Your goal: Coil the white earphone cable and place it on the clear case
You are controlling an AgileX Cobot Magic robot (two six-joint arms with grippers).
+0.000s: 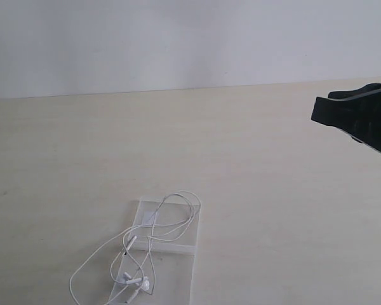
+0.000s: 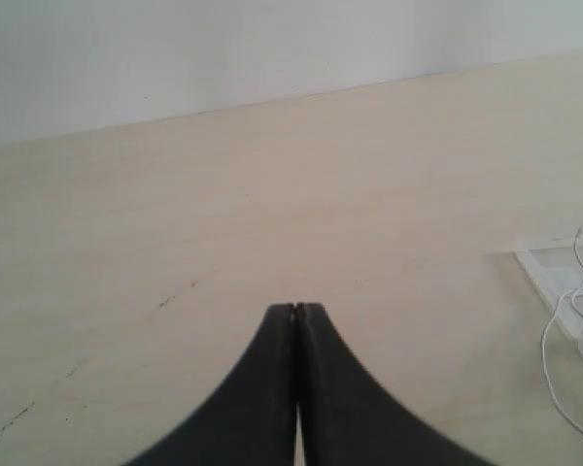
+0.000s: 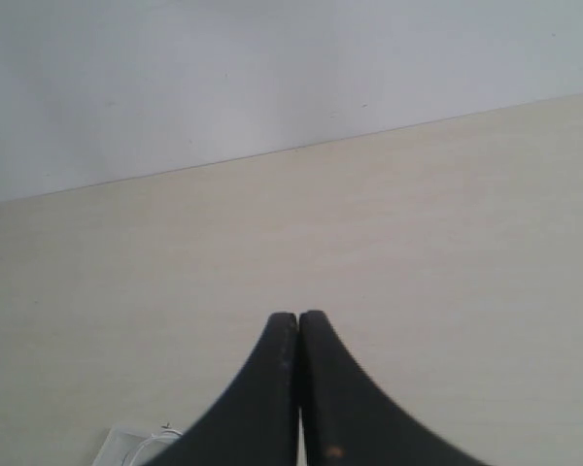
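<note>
A pale wooden table (image 1: 273, 210) fills most of the exterior view, with a plain white wall (image 1: 178, 38) behind it.

The right gripper (image 1: 315, 115) is a black shape at the right edge of the exterior view, up over the far part of the table and well apart from the case. In its wrist view the right gripper (image 3: 298, 316) has its two black fingers pressed flat together, with nothing between them. It is closed and empty.

The left gripper (image 2: 296, 309) looks the same in its own wrist view: fingers touching along their length, closed on nothing, with bare table under it.

The case (image 1: 178, 276) lies flat and opened out at the near edge of the table, left of the middle, its two clear halves joined by a ridge across the middle. One corner of the case (image 2: 554, 264) shows at the edge of the left wrist view, and another corner of the case (image 3: 124, 447) shows in the right wrist view.

The cable (image 1: 146, 239) lies loose and uncoiled across the case. One loop rests on the far half, while another runs off the left side onto the table. Part of the cable (image 2: 561, 316) shows in the left wrist view, and a short bit of the cable (image 3: 161, 434) in the right.

The earbuds (image 1: 132, 277) sit close together on the near half.
</note>
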